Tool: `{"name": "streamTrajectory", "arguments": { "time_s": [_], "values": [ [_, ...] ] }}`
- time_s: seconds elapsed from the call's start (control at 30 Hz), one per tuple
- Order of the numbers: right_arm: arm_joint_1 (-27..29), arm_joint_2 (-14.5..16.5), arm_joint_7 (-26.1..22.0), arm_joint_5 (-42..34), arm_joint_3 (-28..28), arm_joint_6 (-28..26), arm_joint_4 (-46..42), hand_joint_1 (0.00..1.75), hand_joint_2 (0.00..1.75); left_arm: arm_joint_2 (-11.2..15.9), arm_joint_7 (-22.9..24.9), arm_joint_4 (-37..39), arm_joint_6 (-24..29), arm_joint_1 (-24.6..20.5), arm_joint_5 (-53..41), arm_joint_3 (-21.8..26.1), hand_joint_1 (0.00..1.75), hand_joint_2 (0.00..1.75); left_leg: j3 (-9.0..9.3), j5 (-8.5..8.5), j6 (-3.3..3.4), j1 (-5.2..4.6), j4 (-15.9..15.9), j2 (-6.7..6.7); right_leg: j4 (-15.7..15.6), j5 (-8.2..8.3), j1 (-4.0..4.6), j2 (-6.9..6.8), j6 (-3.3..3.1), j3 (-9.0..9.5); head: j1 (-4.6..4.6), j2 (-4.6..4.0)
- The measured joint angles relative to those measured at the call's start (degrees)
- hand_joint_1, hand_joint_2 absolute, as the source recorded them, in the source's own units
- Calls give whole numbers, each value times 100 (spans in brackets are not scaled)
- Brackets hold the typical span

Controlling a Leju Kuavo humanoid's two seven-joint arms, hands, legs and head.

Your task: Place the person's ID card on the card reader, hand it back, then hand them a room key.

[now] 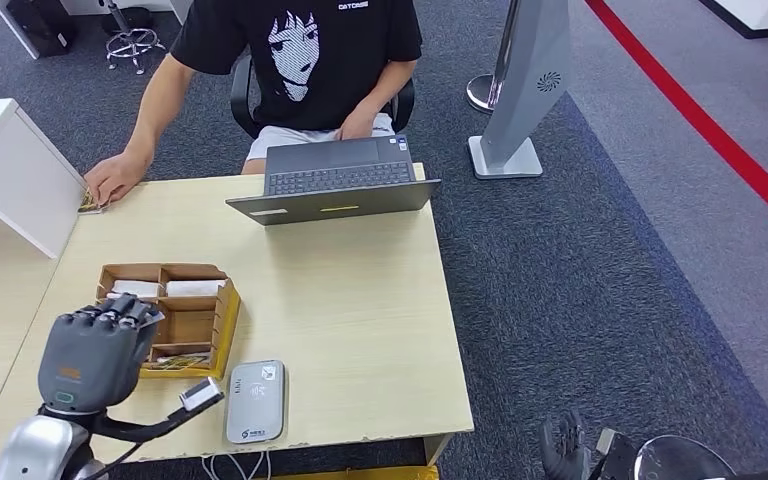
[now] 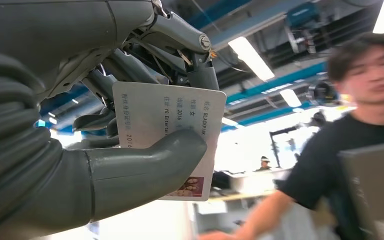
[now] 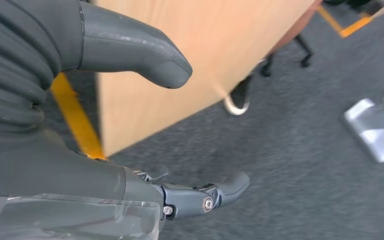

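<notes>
Fingers of left hand pinch ID card above wooden organizer; right hand empty.

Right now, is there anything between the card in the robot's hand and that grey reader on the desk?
Nothing visible blocks it. The left hand holds the ID card above the wooden organizer, and the card reader lies just beside that organizer on bare table, its top uncovered.

ID card, white with printed text and a small photo, is pinched upright in my left robot hand. Grey card reader lies flat at the counter edge, beside the wooden key tray.
</notes>
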Motion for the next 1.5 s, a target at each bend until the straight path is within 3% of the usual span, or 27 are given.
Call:
{"name": "streamTrajectory", "arguments": {
  "time_s": [0.2, 0.43, 0.67, 1.03, 1.27, 1.5],
  "values": [
    [9, -36, 51, 51, -242, 37, 365, 0, 175, -315, 144, -108, -40, 642, 171, -507, 175, 175, -2, -12, -2, 0, 0, 0, 0, -5, 0, 0, 3, 0, -1, 0],
    [15, -39, 52, 128, -390, 71, 509, 0, 175, -431, 127, -70, -121, 877, 433, -657, 175, 175, 0, -11, -2, 0, 0, 0, 0, -5, 0, 0, 3, 1, -1, 0],
    [10, -39, 74, 351, -459, 70, 578, 0, 175, -519, 143, 216, -257, 902, 547, -672, 175, 175, 2, -11, -3, 0, 0, -1, 0, -5, 0, 0, 3, 3, -2, 0],
    [-2, 14, 114, 867, -546, 69, 646, 0, 175, -733, 191, 1645, -242, 799, 881, -670, 175, 175, 0, -11, -2, 0, 0, -3, 0, -5, 0, -3, 3, 4, -2, 0],
    [-20, 89, 114, 1141, -602, 65, 646, 0, 175, -891, 77, 2470, -153, 517, 935, -648, 175, 175, 6, -10, -3, 0, -1, -8, 0, -5, 0, -8, 3, 12, -1, 0],
    [-31, 126, 105, 1350, -694, 51, 646, 0, 175, -1005, 22, 2738, 214, 380, 614, -620, 175, 175, 11, -9, -4, 0, -1, -10, 1, -5, 0, -9, 3, 18, -2, 0]
  ]
}}
